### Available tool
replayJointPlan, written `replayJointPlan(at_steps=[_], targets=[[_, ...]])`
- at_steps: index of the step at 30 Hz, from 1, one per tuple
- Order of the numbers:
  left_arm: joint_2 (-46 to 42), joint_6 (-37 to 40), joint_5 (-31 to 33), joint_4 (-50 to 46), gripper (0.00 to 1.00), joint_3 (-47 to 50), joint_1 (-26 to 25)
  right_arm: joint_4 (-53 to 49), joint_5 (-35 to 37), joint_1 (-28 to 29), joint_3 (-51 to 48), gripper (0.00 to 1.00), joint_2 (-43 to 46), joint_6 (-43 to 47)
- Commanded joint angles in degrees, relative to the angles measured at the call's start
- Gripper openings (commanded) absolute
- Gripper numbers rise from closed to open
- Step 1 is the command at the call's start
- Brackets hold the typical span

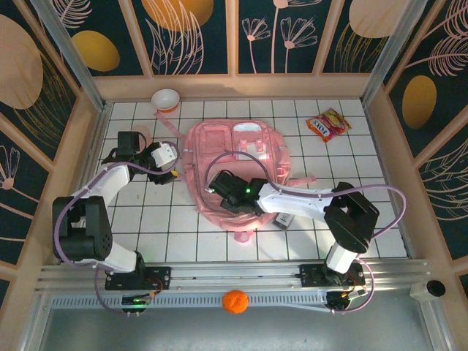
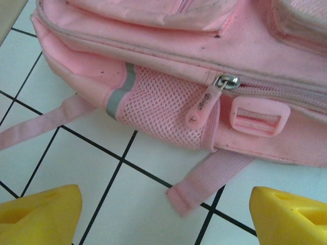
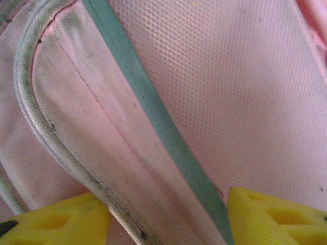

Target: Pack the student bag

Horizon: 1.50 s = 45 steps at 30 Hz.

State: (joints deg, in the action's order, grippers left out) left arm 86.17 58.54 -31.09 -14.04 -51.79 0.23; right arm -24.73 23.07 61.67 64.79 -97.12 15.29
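The student bag lies at the centre of the bench, front pockets up, long axis running 12 to 6 o'clock; we cannot tell which end is its top. Both pincers are parted, clamping nothing: left pincer at the bag's 9 o'clock side, right pincer over its fabric. We judge either could snag a loose strap or drag the soft bag.

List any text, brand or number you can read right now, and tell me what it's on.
Nothing can be quoted; no text reads clearly.
White lettering on the red and yellow snack packet: too small to read.
Raised marks on the zipper pull of the student bag: too blurred to read.
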Motion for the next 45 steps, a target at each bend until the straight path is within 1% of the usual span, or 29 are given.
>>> replayJointPlan(at_steps=[1, 3, 4, 7, 8, 15, 18, 21, 26, 28, 31, 38, 42, 45], targets=[[-1.2, -1.0, -4.3, 1.7, 0.84, 0.9, 0.1, 5.0, 3.2, -1.6, -1.6, 0.5, -1.4, 3.2], [-1.1, -0.7, -5.3, 1.6, 0.84, 1.0, 0.1, 5.2, 3.1, -2.1, -2.0, 0.32, -0.6, 3.9], [-1.0, -0.7, -5.8, 1.6, 0.84, 1.0, 0.1, 5.1, 2.9, -2.3, -2.0, 0.26, -0.1, 4.1], [-0.2, -0.5, -7.4, 1.2, 0.83, 0.6, 0.1, 3.4, 1.1, -3.2, -0.2, 0.03, 2.5, 4.7], [0.1, -0.4, -7.9, 1.1, 0.83, 0.5, 0.1, 2.9, 0.4, -3.4, 0.6, 0.0, 3.6, 5.0], [2.5, 2.8, -12.6, -1.5, 0.8, -1.8, -0.5, -0.3, -3.7, -4.6, 4.7, 0.0, 10.4, 9.5], [4.3, 4.4, -11.6, -3.3, 0.79, -3.5, -2.6, -0.9, -4.3, -5.1, 4.9, 0.0, 11.8, 11.3], [6.8, 4.7, -11.1, -4.1, 0.79, -6.0, -4.7, -1.3, -4.4, -5.2, 5.1, 0.0, 12.3, 12.0], [11.2, 4.3, -12.2, -5.0, 0.77, -9.2, -5.9, -1.9, -4.4, -5.2, 5.5, 0.0, 12.6, 12.3], [11.7, 4.1, -13.5, -5.1, 0.76, -10.2, -6.2, -1.8, -4.4, -5.2, 5.4, 0.0, 12.7, 12.5], [14.9, 3.6, -15.4, -4.9, 0.75, -11.5, -6.5, -1.5, -4.0, -5.3, 5.2, 0.0, 13.0, 12.6], [20.4, 4.5, -18.9, -10.1, 0.73, -17.9, -6.9, -1.4, -3.5, -5.2, 4.6, 0.0, 13.3, 12.6], [23.0, 6.3, -19.4, -15.2, 0.69, -21.2, -7.5, -1.1, -3.6, -5.2, 4.3, 0.0, 13.7, 12.5], [23.6, 6.6, -19.8, -16.7, 0.66, -21.6, -7.9, -1.0, -3.2, -5.4, 4.0, 0.0, 13.8, 12.5]])
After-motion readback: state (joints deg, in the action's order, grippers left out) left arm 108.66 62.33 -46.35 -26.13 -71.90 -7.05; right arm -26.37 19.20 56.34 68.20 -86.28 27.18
